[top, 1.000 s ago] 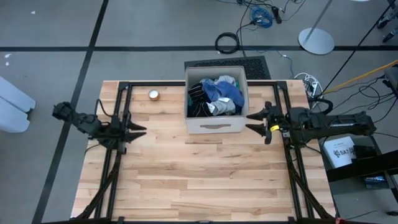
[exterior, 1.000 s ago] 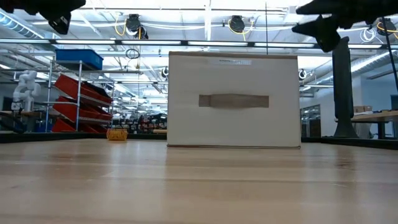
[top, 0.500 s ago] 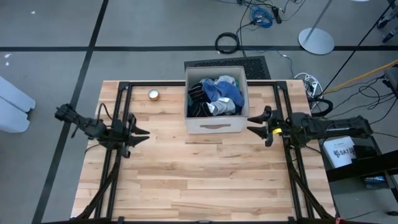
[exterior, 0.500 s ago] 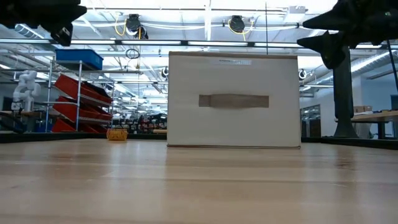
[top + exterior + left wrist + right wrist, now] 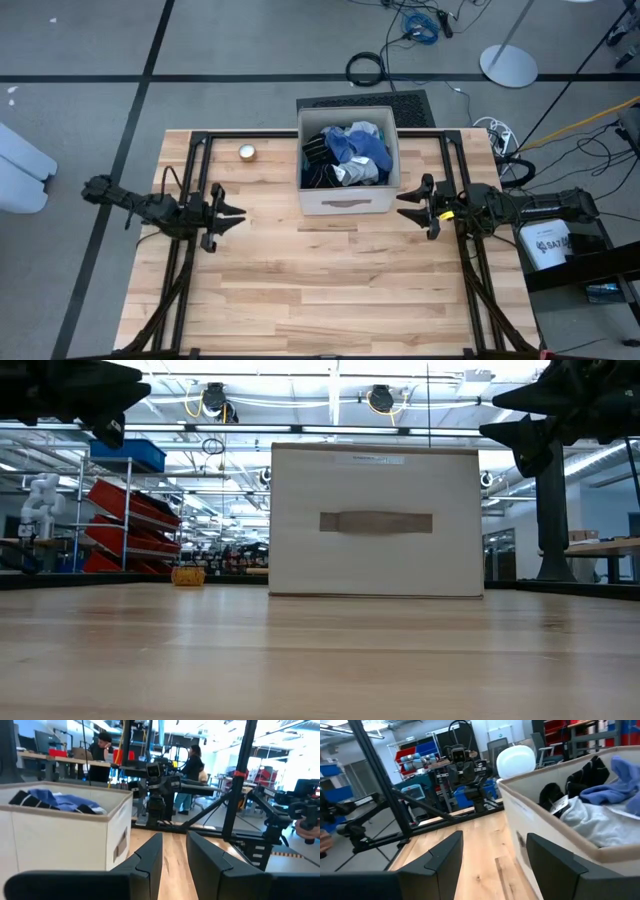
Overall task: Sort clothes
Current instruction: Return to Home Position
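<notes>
The clothes [image 5: 346, 155], blue, black, grey and white pieces, lie heaped in a beige square box [image 5: 347, 205] at the table's far middle. They also show in the left wrist view [image 5: 55, 801] and the right wrist view [image 5: 600, 800]. My left gripper [image 5: 232, 215] is open and empty, left of the box above the table. My right gripper [image 5: 405, 202] is open and empty, just right of the box's near right corner. Both point toward the table's middle.
A small round yellowish object [image 5: 247, 152] sits at the table's far left. Black frame rails [image 5: 190, 260] run along both table sides. The near half of the wooden table [image 5: 330, 300] is bare board. People [image 5: 192, 765] stand in the room beyond.
My left gripper has moved toward the table's near edge and a little toward its right. My right gripper has also come slightly toward the near edge, drawing back a little. Both stay open. The clothes and box have not moved.
</notes>
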